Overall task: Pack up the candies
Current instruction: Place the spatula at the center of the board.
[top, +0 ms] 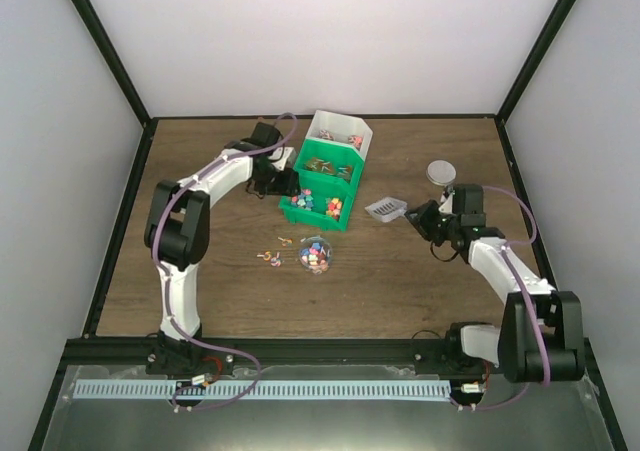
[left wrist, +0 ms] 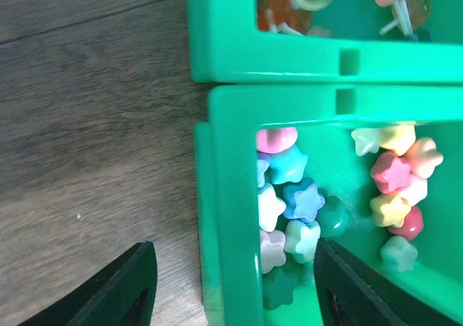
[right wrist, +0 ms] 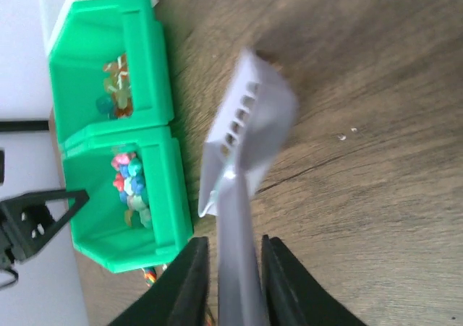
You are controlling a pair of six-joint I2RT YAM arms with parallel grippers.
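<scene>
Operator: Scoop status?

Engineer: Right gripper is opening on the handle of the grey scoop, both fingers loose around it. The scoop's bowl points toward the bins. It sits over the table, near the right side of the near green bin, not touching it. Not resting on the wood but hanging above it.

Operator: Left side?

Engineer: Left gripper is spread wide, released, grasping nothing. It straddles the left wall of the near green bin, one finger outside over the wood, the other inside by the sweets. Contact with wall or sweets: cannot tell.

Operator: Candies?

Engineer: Three spots. Star-shaped candies in pink, blue, yellow, white and green lie in two clumps inside the near green bin. More are in the clear cup on the table, on the near side of that bin. A few lie loose on the wood, left of the cup.

Operator: Anything else?

Engineer: Far green bin butts against the near one and holds other sweets, some on sticks. White bin is behind that. Round grey lid lies far of the right gripper, apart from the scoop.
</scene>
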